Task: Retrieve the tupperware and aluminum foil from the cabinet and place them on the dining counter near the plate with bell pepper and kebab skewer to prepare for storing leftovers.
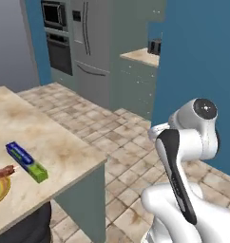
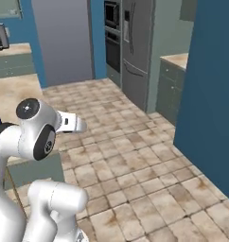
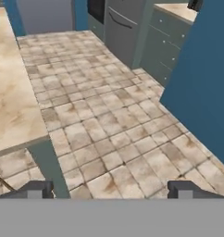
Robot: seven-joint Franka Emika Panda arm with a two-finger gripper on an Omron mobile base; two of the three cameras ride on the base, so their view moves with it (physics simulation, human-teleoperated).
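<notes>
The aluminum foil point(image 1: 26, 162), a dark-blue carton with a lime-green end, lies on the dining counter point(image 1: 50, 137) near its front right corner. Just left of it sits the plate point(image 1: 0, 193), yellowish-rimmed and cut by the frame edge, with the reddish kebab skewer point(image 1: 4, 171) on it. In the hand view my gripper point(image 3: 111, 190) is open, its fingertips point(image 3: 37, 189) far apart with nothing between them. It looks down at the tiled floor beside the counter's corner point(image 3: 14, 102). The tupperware and the cabinet are out of view.
A blue wall point(image 1: 197, 57) stands close on the right. Behind the tiled floor point(image 2: 130, 142) are a grey fridge point(image 1: 91, 42), a built-in oven point(image 1: 57, 47) and base cupboards with a beige worktop point(image 1: 140, 57). My white arm point(image 1: 183, 156) is folded near the counter's corner.
</notes>
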